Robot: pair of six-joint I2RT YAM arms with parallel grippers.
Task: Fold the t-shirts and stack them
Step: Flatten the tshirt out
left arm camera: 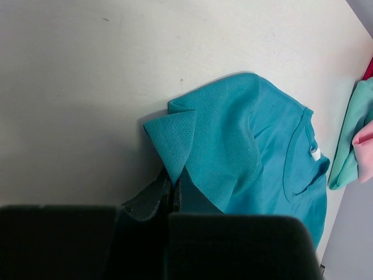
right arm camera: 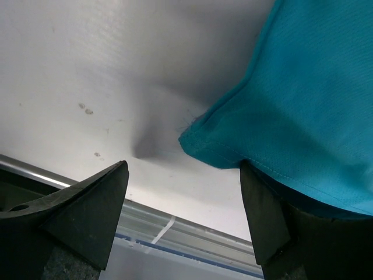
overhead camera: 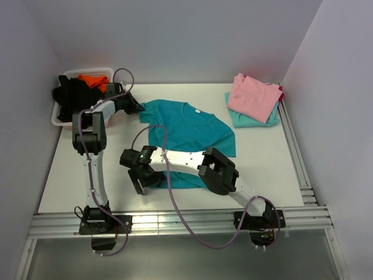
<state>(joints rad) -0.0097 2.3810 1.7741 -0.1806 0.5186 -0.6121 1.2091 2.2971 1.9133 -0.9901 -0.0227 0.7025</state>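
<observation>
The teal t-shirt [overhead camera: 189,131] lies flat in the middle of the table, neck towards the back. My left gripper [overhead camera: 135,107] is shut on the tip of its left sleeve; the left wrist view shows the sleeve [left arm camera: 175,137] pinched at the closed jaws [left arm camera: 173,181]. My right gripper [overhead camera: 147,179] is open at the shirt's near-left hem corner; in the right wrist view that corner [right arm camera: 204,140] lies just beyond the spread fingertips [right arm camera: 183,192], over the right finger. A folded pink tee [overhead camera: 252,96] rests on a folded pale aqua tee [overhead camera: 256,119] at the back right.
A white basket [overhead camera: 61,114] with black and orange cloth stands at the back left, next to the left arm. Metal rails [overhead camera: 175,221] run along the near edge and the right side. The pink and aqua stack also shows in the left wrist view [left arm camera: 349,157].
</observation>
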